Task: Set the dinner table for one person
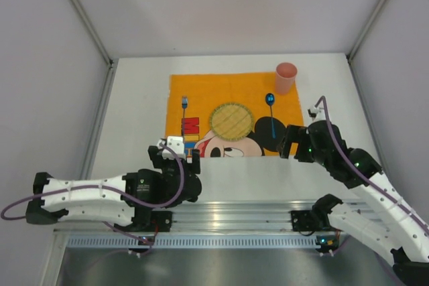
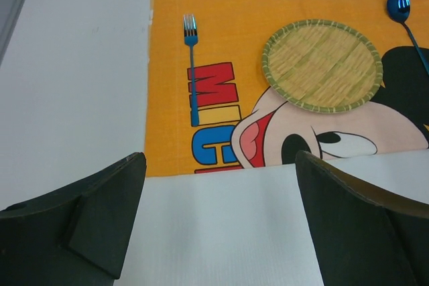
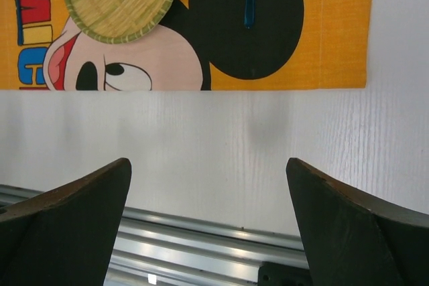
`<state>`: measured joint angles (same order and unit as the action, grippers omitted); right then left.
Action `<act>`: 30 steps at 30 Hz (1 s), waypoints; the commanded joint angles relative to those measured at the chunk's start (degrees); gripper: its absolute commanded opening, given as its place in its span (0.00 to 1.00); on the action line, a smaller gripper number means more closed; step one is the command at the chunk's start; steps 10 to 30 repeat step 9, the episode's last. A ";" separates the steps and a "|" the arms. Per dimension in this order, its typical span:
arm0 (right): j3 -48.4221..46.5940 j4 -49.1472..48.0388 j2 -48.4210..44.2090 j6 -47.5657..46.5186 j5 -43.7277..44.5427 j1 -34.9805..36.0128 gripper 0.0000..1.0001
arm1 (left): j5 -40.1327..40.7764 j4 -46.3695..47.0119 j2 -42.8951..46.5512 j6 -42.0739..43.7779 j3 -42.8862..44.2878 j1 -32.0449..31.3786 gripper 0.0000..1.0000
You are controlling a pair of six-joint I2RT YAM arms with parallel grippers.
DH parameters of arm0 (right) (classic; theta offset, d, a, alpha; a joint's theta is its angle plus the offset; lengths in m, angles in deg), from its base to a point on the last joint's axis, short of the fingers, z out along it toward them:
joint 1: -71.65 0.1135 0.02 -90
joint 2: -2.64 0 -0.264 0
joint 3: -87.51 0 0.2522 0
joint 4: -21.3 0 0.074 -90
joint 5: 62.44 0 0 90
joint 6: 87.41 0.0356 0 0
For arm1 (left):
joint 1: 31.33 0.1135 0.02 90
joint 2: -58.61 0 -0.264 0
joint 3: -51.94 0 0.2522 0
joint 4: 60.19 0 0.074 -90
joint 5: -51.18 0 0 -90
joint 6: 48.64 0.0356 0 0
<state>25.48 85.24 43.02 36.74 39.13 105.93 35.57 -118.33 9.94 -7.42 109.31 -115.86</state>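
Observation:
The white dinner table (image 1: 134,118) carries an orange cartoon-mouse placemat (image 1: 201,88). On the mat lie a round woven plate (image 1: 230,122), a blue fork (image 1: 185,108) to its left, a blue spoon (image 1: 271,108) to its right and a pink cup (image 1: 285,77) at the far right corner. My left gripper (image 1: 175,154) hovers open over bare table just short of the mat's near edge (image 2: 220,165), with nothing between its fingers. At the mat's near right corner my right gripper (image 1: 289,144) is open and empty too (image 3: 208,165).
An aluminium rail (image 1: 234,212) runs along the near table edge and holds both arm bases. Grey walls close in the table at the back and on both sides. Bare white tabletop (image 3: 268,145) lies between the mat and the rail.

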 commanded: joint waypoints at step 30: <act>-6.83 -3.68 1.28 -4.00 2.75 0.61 1.00 | -4.85 19.83 1.12 18.86 -3.61 4.27 0.99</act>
